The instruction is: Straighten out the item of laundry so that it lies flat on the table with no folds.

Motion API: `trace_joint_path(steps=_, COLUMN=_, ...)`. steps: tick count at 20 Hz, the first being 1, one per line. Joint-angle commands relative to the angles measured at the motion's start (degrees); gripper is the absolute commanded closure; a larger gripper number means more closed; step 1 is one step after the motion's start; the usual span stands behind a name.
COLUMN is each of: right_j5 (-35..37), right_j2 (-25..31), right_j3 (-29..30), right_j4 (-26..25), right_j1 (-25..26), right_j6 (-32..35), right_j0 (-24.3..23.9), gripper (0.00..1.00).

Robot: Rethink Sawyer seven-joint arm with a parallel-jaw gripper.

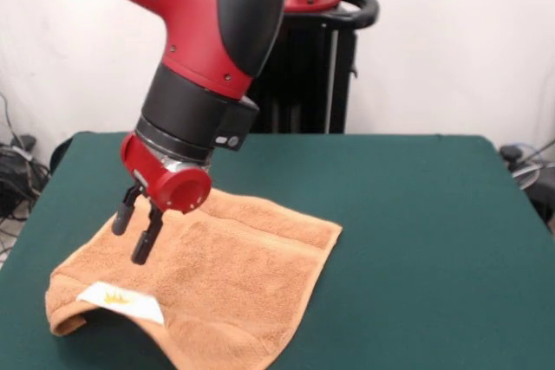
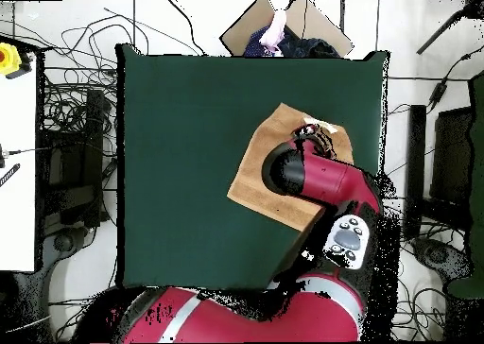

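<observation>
One towel (image 1: 234, 257) lies diagonal, label (image 1: 121, 301) edge folded.

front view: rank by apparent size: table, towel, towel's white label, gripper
1. table, dark green, largest.
2. orange-tan towel.
3. gripper.
4. white label, smallest.
</observation>
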Motion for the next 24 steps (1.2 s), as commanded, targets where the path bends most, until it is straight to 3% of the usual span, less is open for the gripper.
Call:
trace_joint_path(steps=1, right_j5=2.9, right_j2=3.2, right_j3=-0.5, right_j4=-4.0, right_j1=0.4, right_j6=-0.8, right_j0=0.9, gripper=0.0)
trace_joint_path(steps=12, right_j5=8.4, right_j2=2.3, right_j3=0.9, right_j4=-3.4, right_j1=-3.6, right_j6=0.3, right_j0=2.5, gripper=0.0)
trace_joint_path(steps=15, right_j5=9.2, right_j2=-3.1, right_j3=-2.5, right_j4=-6.2, right_j1=-4.3, right_j6=-2.3, right_j0=5.3, gripper=0.0)
trace_joint_path(steps=17, right_j5=6.1, right_j2=-2.0, right_j3=-3.2, right_j4=-9.6, right_j1=-6.8, right_j6=-5.8, right_j0=3.9, gripper=0.0)
trace_joint_path(steps=18, right_j5=6.4, right_j2=-0.1, right_j3=-4.0, right_j4=-14.1, right_j1=-9.0, right_j6=-12.4, right_j0=2.3, gripper=0.0)
trace_joint_path(steps=19, right_j5=8.3, right_j2=5.5, right_j3=-2.4, right_j4=-15.7, right_j1=-11.3, right_j6=-17.0, right_j0=-1.3, gripper=0.0)
trace_joint_path(steps=22, right_j5=10.6, right_j2=23.1, right_j3=6.8, right_j4=-22.1, right_j1=-21.7, right_j6=-32.1, right_j0=-15.9, gripper=0.0)
trace_joint_path(steps=23, right_j5=11.9, right_j2=26.2, right_j3=8.4, right_j4=-22.9, right_j1=-23.8, right_j6=-34.8, right_j0=-18.9, gripper=0.0)
trace_joint_path(steps=24, right_j5=16.3, right_j2=31.8, right_j3=11.2, right_j4=-23.1, right_j1=-26.4, right_j6=-42.8, right_j0=-24.2, gripper=0.0)
